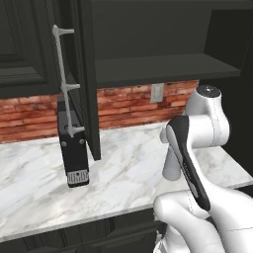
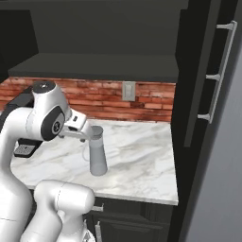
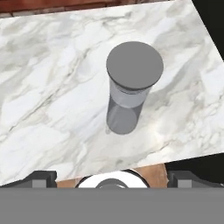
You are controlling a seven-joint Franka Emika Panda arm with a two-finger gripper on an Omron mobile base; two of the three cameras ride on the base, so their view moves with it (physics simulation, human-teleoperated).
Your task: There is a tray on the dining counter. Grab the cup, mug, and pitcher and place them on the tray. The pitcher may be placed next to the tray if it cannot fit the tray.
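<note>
While I've got the pincer (image 3: 112, 177) hanging above the pitcher (image 3: 129, 89) with its jaws spread wide and nothing in them, the job right now is a clean first grab, so I want to come down slowly and keep the pitcher centred between the two fingertips (image 3: 40, 177) before I close. It's tall and slim with a darker lid (image 3: 134, 64), so I judge it will tip easily if one finger lands first; better to grip the body below the lid than the lid itself, which may slip. From the hand view the pitcher sits ahead of the tips, roughly on the midline, well apart from them. It stands upright on the marble counter (image 2: 137, 151) backed by red brick (image 2: 108, 101), nearer the front edge than the brick. In the right base view the hand is just beside the pitcher's top (image 2: 97, 132), apparently short of touching. No tray here, so a carry follows.
</note>
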